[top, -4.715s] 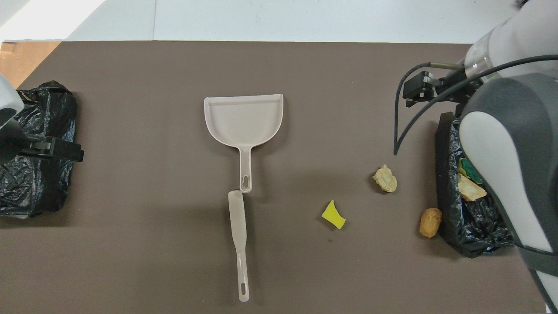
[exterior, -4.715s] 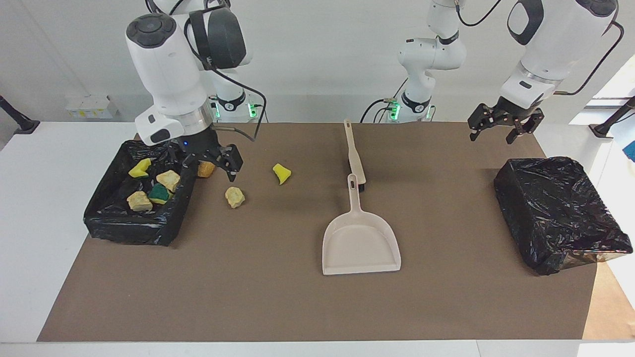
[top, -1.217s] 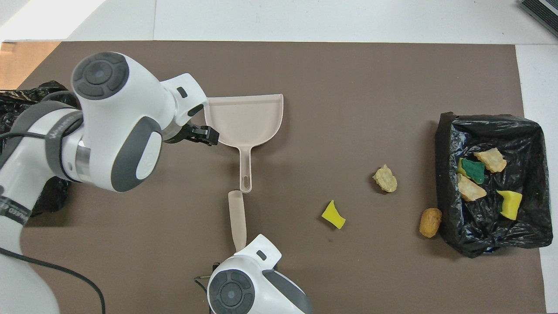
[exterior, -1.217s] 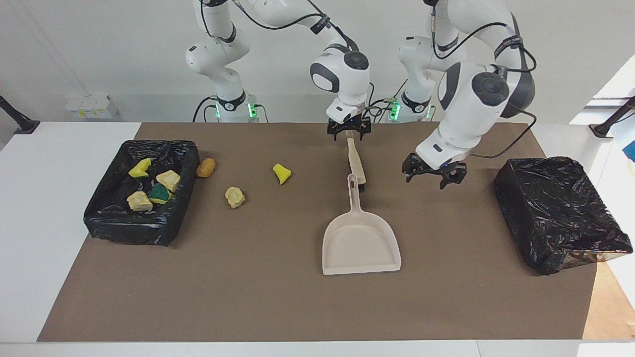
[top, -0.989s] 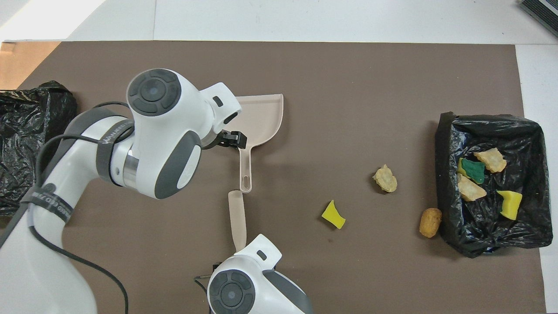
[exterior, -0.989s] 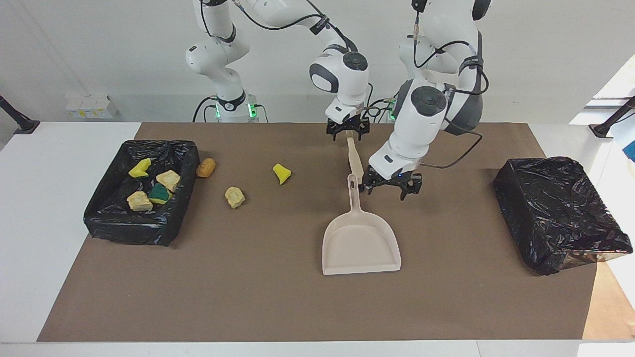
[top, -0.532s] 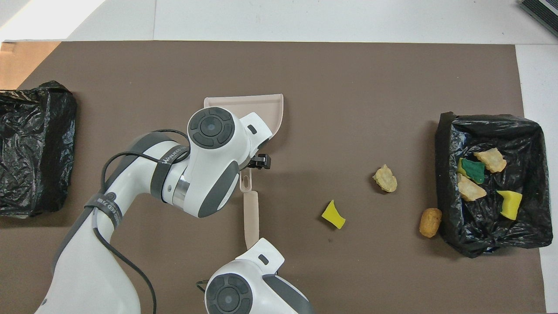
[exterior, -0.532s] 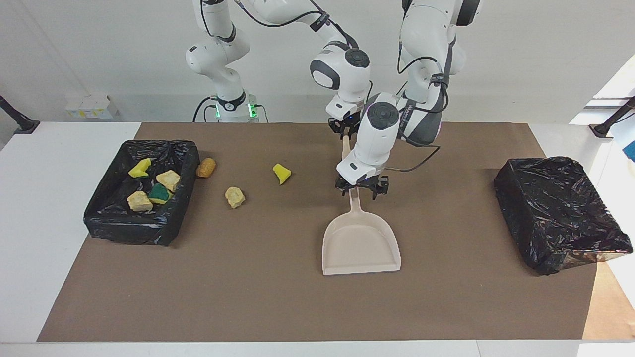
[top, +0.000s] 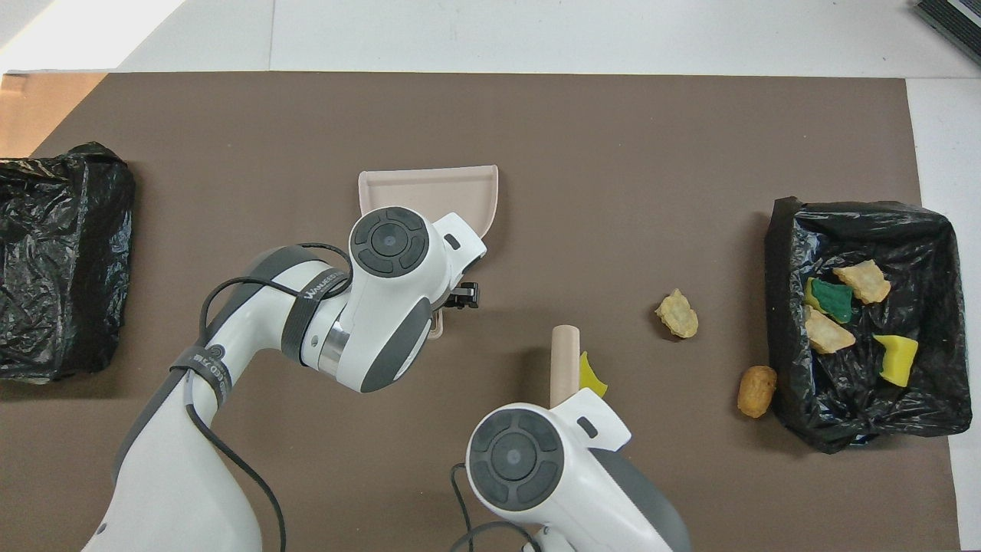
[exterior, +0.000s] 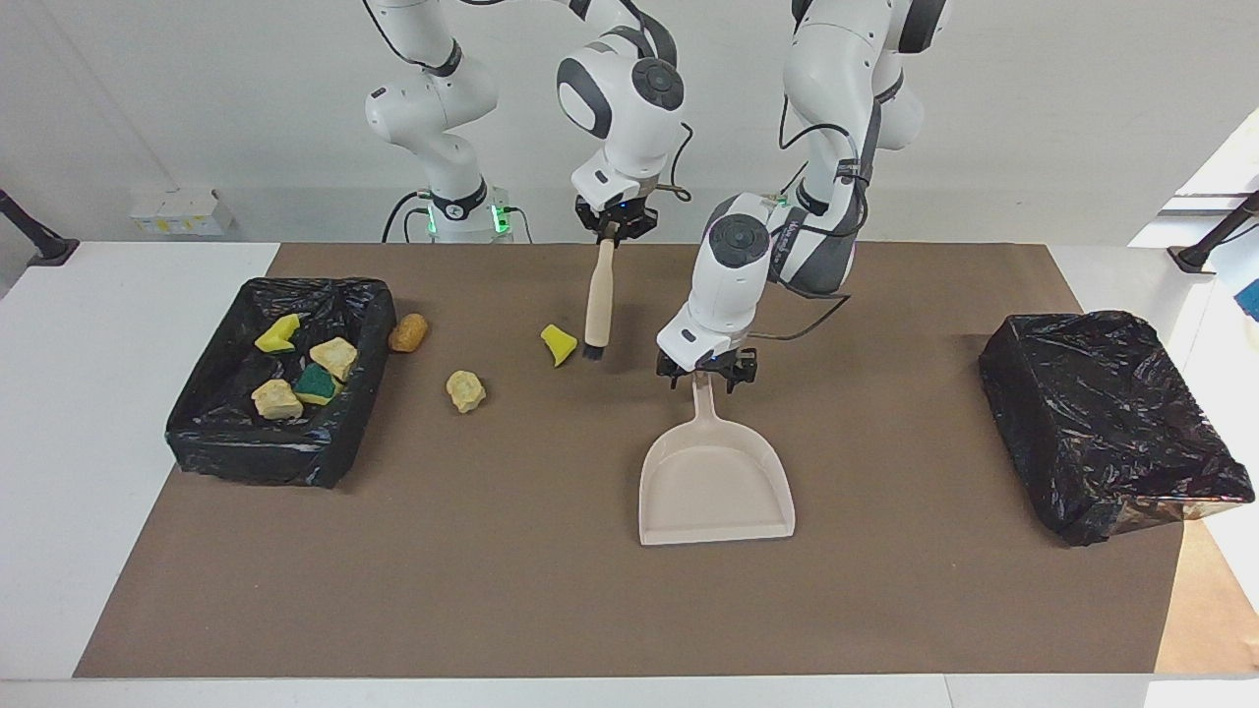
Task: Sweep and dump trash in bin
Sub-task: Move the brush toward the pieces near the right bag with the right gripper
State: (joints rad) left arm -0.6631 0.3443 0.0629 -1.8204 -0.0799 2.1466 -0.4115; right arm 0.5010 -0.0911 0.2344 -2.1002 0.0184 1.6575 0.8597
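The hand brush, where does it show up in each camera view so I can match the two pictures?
Facing view: the hand brush hangs upper centre, its handle top held in the right gripper, bristles down beside the yellow sponge chunk.
Overhead view: the hand brush shows lower centre as a short beige stub above the right arm's wrist.
Shared landmark: the yellow sponge chunk right beside it.

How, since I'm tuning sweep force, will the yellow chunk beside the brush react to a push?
Probably light: the yellow chunk looks like cut sponge, so it should slide easily on the flat brown mat. Its wedge shape suggests tumbling or skidding, not rolling away.
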